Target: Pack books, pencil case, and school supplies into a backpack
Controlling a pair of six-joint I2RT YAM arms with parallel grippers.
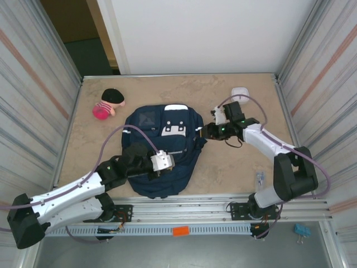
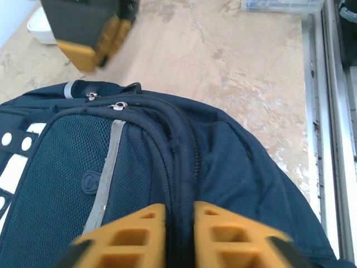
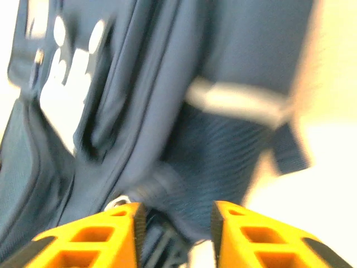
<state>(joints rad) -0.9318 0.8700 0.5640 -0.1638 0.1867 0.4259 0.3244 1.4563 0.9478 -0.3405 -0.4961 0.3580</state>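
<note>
left gripper (image 2: 179,211) sits over the near middle part of the large navy-blue fabric backpack (image 1: 146,124), fingers narrow astride its raised zip seam (image 2: 179,156), apparently to work the opening; a firm clamp cannot be confirmed. the backpack lies flat mid-table, seemingly zipped. right gripper (image 3: 177,212) stands partly open against its right side, holding nothing.
</note>
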